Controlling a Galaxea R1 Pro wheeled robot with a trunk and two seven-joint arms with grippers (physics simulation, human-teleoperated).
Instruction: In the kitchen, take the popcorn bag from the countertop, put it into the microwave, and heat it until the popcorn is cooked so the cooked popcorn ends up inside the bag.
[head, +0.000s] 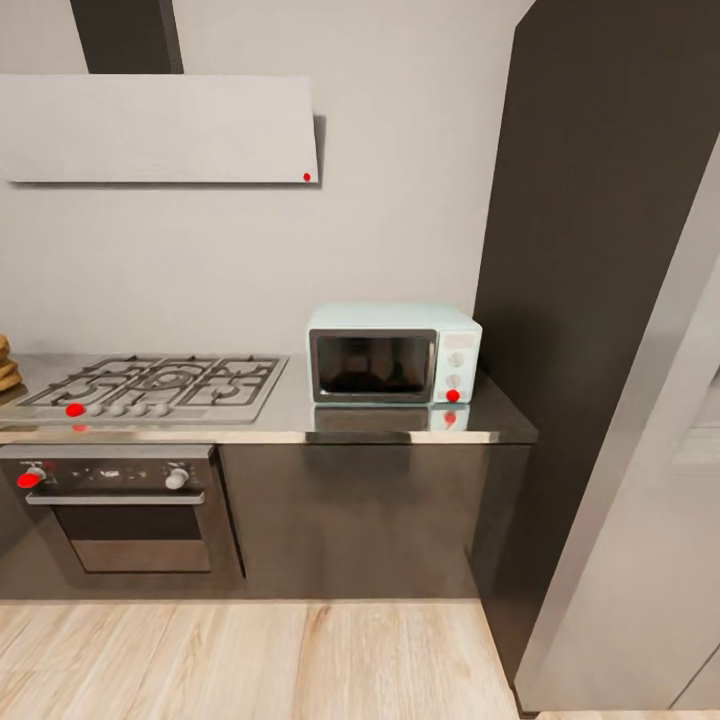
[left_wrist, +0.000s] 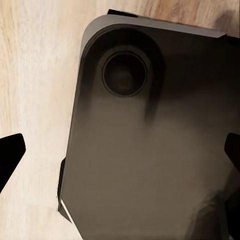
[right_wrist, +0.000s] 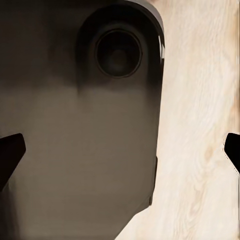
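- Left claw (left_wrist: 120, 155): fingers spread wide, nothing between them, hanging over the robot's dark base (left_wrist: 150, 150) and wooden floor (left_wrist: 35, 75).
- Right claw (right_wrist: 120, 152): likewise open and empty above the same base.
- Microwave (head: 392, 353): door closed, standing on the countertop (head: 300, 415) at its right end, against the wall.
- Gas hob (head: 155, 385) lies to its left, oven (head: 120, 510) beneath.
- Brown item (head: 6, 365) at the far-left edge, too cropped to identify.

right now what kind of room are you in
A home kitchen, it seems: a gas hob set in a grey countertop, a built-in oven under it, and a small pale-blue microwave beside it.
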